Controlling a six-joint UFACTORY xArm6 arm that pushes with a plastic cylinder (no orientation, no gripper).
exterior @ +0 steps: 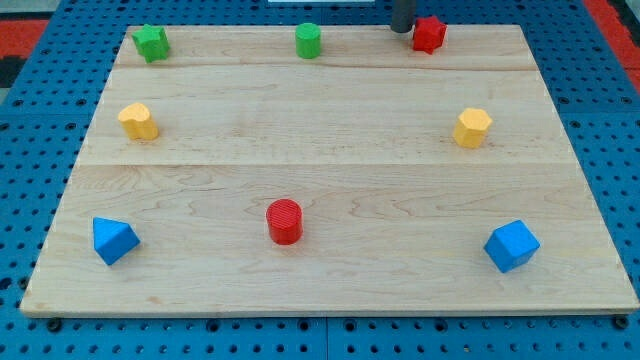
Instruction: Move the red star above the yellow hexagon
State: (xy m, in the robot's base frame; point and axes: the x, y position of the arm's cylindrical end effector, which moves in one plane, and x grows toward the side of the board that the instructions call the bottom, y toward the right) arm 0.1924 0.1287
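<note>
The red star (430,34) sits near the top edge of the wooden board, right of centre. The yellow hexagon (472,127) lies below it and a little to the right, near the board's right side. My tip (401,30) is at the top edge of the view, just left of the red star and close to it; I cannot tell whether it touches it. Only the lowest part of the rod shows.
A green star (151,42) and a green cylinder (308,40) stand along the top. A yellow block (138,121) is at the left, a red cylinder (285,221) at lower centre, a blue wedge (114,240) at bottom left and a blue cube (511,245) at bottom right.
</note>
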